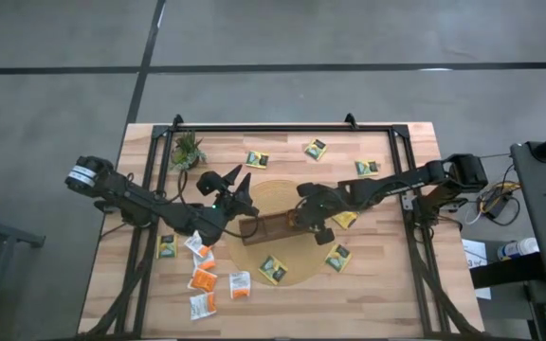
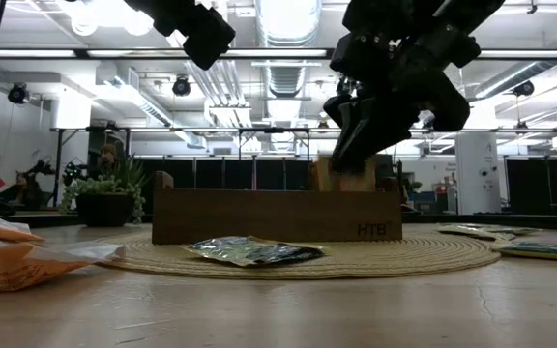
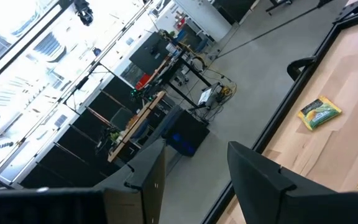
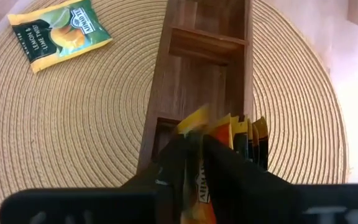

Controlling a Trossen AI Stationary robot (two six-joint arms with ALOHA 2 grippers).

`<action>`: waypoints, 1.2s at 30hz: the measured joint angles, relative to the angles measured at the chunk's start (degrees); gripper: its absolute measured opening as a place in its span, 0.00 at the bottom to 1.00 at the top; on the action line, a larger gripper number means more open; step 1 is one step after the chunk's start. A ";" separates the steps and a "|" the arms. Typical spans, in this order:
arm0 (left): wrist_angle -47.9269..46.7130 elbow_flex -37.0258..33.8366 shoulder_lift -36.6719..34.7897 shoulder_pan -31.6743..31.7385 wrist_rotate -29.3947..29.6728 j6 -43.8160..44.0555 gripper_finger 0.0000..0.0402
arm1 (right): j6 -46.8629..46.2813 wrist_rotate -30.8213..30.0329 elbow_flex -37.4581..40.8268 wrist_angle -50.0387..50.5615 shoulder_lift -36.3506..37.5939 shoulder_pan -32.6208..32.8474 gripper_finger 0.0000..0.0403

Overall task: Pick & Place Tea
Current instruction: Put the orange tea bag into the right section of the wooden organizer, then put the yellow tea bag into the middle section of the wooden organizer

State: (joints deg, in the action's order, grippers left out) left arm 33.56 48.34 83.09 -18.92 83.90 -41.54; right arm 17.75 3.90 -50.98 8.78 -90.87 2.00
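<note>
Placing is in hand: right gripper (image 4: 199, 163), over the wooden tray (image 4: 205, 68), pinches a yellow sachet (image 4: 194, 124), then must release; left gripper (image 1: 238, 186) beside the tray stands open.

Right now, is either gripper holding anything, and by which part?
The right gripper pinches a yellow tea sachet by its upper edge, standing it in the wooden tray's end compartment beside other sachets. The left gripper holds nothing.
</note>
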 joint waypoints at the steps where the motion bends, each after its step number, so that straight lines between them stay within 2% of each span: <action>1: 0.00 0.00 0.00 0.00 0.00 0.00 0.42 | -0.44 -0.02 0.00 -0.02 0.00 -0.01 0.16; 8: 0.02 0.00 0.01 0.07 0.00 -0.02 0.42 | -0.86 -0.04 -0.57 0.55 0.78 0.00 0.30; 15: 0.02 0.00 0.02 0.07 -0.01 -0.03 0.42 | -6.12 -0.04 -5.61 1.93 1.68 -0.01 0.36; 30: 0.04 0.00 0.02 0.09 -0.65 2.69 0.42 | -4.91 -0.02 -15.88 1.93 1.75 -0.02 0.33; 36: 0.04 0.00 0.02 0.11 -2.76 2.65 0.42 | -6.07 -0.02 -19.04 1.61 1.75 -0.02 0.32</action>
State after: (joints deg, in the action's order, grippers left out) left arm 33.60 48.34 83.11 -18.81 81.14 -38.89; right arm 11.68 3.88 -70.02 10.39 -89.12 1.98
